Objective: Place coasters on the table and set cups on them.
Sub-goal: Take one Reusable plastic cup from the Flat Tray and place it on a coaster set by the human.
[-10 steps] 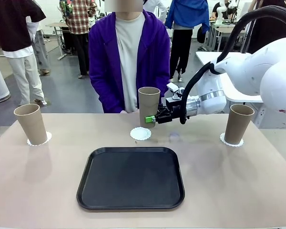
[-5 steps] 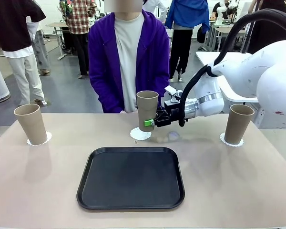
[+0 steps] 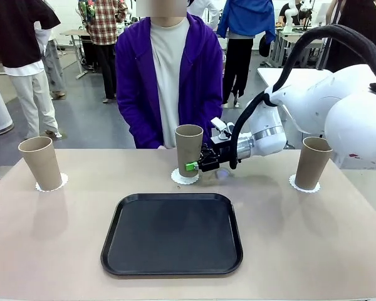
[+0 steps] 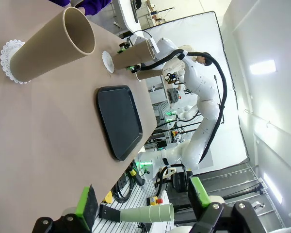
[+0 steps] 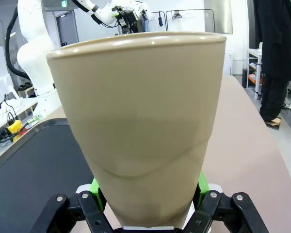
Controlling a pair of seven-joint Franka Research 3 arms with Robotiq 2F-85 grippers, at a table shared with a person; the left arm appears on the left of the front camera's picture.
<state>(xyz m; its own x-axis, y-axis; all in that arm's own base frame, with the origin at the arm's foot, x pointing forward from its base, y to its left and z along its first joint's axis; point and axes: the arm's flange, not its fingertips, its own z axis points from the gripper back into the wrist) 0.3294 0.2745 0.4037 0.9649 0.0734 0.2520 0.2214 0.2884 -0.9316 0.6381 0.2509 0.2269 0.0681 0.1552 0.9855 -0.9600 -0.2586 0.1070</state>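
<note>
Front view: middle cup (image 3: 188,149) is standing upright at the far centre of the counter (image 3: 50,238), its base sitting on or just above the middle coaster (image 3: 183,177) — can't tell whether it's touching. The right hand (image 3: 193,165) is clenching on that cup low on its wall, w/ the white arm reaching in from picture right. In the right wrist view the same cup (image 5: 144,124) is coming down between the green-padded fingers (image 5: 96,190), gripped near its base. Left cup (image 3: 41,163) is standing upright on the left coaster (image 3: 61,182) near the counter's left edge; right cup (image 3: 313,163) is standing upright on the right coaster (image 3: 296,184) near the right edge. Black tray (image 3: 172,233) is lying in the middle of the counter, nearer the robot than the middle coaster & apart from it. A person in a purple jacket (image 3: 135,81) is standing at the far side, right behind the middle cup. Left wrist view: left hand (image 4: 143,206) is hanging released, jaws wide w/ nothing between them, off the counter's edge, the left cup (image 4: 51,46) & its coaster (image 4: 7,56) lying well ahead of it.
</note>
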